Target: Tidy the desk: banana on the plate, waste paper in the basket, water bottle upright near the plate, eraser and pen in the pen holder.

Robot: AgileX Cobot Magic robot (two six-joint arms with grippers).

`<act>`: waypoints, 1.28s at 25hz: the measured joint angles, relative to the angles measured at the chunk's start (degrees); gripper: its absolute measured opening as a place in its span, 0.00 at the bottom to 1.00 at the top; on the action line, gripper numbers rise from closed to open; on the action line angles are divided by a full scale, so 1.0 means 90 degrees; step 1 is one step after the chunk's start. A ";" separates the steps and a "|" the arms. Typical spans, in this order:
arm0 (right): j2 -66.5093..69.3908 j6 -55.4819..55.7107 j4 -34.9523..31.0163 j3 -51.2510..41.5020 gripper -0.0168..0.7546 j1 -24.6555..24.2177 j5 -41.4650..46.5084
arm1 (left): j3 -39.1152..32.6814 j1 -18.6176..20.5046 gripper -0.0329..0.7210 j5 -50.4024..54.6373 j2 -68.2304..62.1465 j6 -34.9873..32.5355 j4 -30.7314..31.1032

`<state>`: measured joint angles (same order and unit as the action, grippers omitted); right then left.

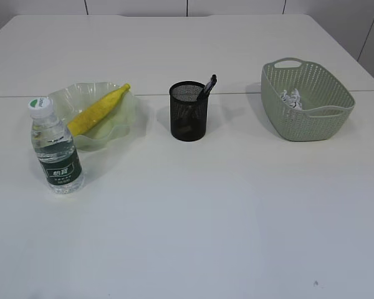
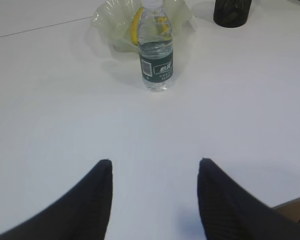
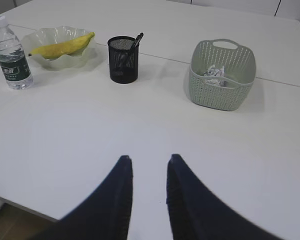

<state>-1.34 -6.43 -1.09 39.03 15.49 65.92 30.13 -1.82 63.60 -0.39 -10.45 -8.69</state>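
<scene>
The banana (image 1: 98, 110) lies in the pale-green wavy plate (image 1: 128, 126) at the back left of the desk (image 1: 206, 212). Just in front of the plate the water bottle (image 1: 56, 148) stands upright. A black mesh pen holder (image 1: 188, 111) holds a dark pen (image 1: 207, 86); the eraser is not visible. Crumpled waste paper (image 1: 292, 98) sits inside the sage-green basket (image 1: 306, 99). Neither arm shows in the exterior view. My left gripper (image 2: 155, 161) hangs open over bare desk, well short of the bottle (image 2: 156, 50). The right gripper (image 3: 149, 157) is open with a narrower gap, nothing between its fingers.
A seam (image 1: 237, 94) runs across the desk behind the objects. The near desk edge (image 3: 20, 206) shows in the right wrist view, with floor beyond it.
</scene>
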 joint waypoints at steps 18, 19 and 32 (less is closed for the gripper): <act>0.0000 -0.0076 -0.0026 -0.0517 0.35 0.0000 0.0727 | 0.0000 0.0000 0.55 0.0000 0.0000 0.0000 0.0000; 0.0000 -0.0076 -0.0026 -0.0608 0.35 0.0000 0.0734 | 0.0000 0.0000 0.55 0.0000 0.0000 0.0000 0.0000; 0.0000 -0.0139 0.0121 -0.0858 0.35 0.0000 0.0777 | 0.0000 0.0000 0.55 0.0000 0.0000 0.0000 0.0000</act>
<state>-1.34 -7.68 0.00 31.31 15.49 72.91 30.13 -1.82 63.60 -0.39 -10.45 -8.69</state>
